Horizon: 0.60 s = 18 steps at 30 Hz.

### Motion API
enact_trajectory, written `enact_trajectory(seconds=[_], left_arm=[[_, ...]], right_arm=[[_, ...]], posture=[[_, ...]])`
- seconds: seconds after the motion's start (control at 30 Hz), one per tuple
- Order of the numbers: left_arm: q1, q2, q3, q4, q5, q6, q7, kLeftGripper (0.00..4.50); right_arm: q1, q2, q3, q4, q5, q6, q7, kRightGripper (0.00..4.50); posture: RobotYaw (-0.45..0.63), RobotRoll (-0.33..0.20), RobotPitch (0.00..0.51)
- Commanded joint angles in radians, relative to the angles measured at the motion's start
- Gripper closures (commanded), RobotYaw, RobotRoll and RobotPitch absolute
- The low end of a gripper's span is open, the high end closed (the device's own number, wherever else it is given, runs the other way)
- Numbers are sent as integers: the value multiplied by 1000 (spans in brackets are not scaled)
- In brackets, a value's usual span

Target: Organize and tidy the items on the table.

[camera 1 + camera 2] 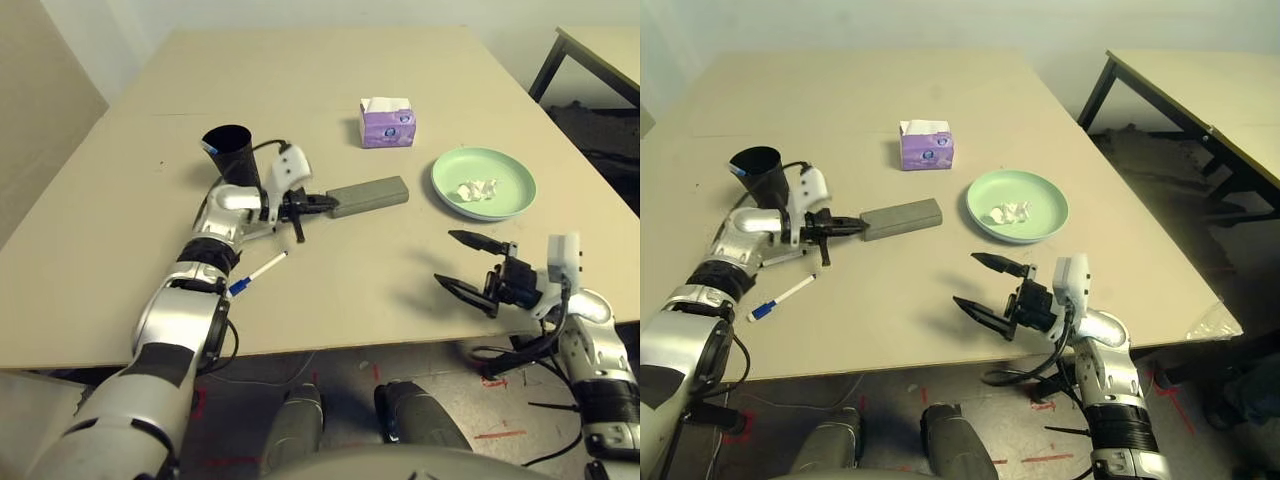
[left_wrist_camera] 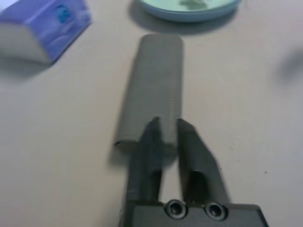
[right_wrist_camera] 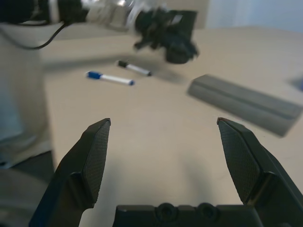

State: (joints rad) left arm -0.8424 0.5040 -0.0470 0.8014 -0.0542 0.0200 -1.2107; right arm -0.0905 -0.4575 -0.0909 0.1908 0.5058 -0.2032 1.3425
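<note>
The grey glasses case (image 1: 368, 196) lies shut near the middle of the table (image 1: 120, 250). My left gripper (image 1: 320, 203) is at its near end, its fingers a narrow gap apart with nothing between them and their tips over the case end (image 2: 156, 80). A black-capped marker (image 3: 137, 69) lies on the table under that gripper. The blue-capped marker (image 1: 258, 272) lies nearer the front edge. Behind my left wrist stands the black cup (image 1: 230, 152). The green plate (image 1: 520, 170) holds the crumpled tissue (image 1: 476, 189). My right gripper (image 1: 446, 257) hovers open and empty at the front right.
A purple tissue box (image 1: 387, 122) stands behind the case, toward the back of the table. A smaller black-legged table (image 1: 1200, 90) stands off to the right. Bare tabletop stretches between the case and my right gripper.
</note>
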Motion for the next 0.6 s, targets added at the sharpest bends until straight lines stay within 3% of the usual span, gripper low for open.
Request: enact_trajectory(seconds=[0.03, 0.27, 0.47, 0.6], left_arm=[[88, 83, -8, -249, -33, 271, -27, 2553], [207, 317, -82, -669, -15, 602, -60, 91], [253, 518, -198, -944, -52, 780, -189, 9], [251, 577, -246, -1009, -65, 824, -221, 9]], right_arm=[[14, -20, 43, -40, -12, 2, 41, 0], [-8, -28, 112, -92, -11, 52, 61, 0], [-28, -20, 161, -148, -6, 104, 56, 0], [-32, -17, 175, -168, -4, 124, 45, 0]], posture=[[-94, 0, 103], [-67, 0, 103], [-54, 0, 101], [-55, 0, 98]])
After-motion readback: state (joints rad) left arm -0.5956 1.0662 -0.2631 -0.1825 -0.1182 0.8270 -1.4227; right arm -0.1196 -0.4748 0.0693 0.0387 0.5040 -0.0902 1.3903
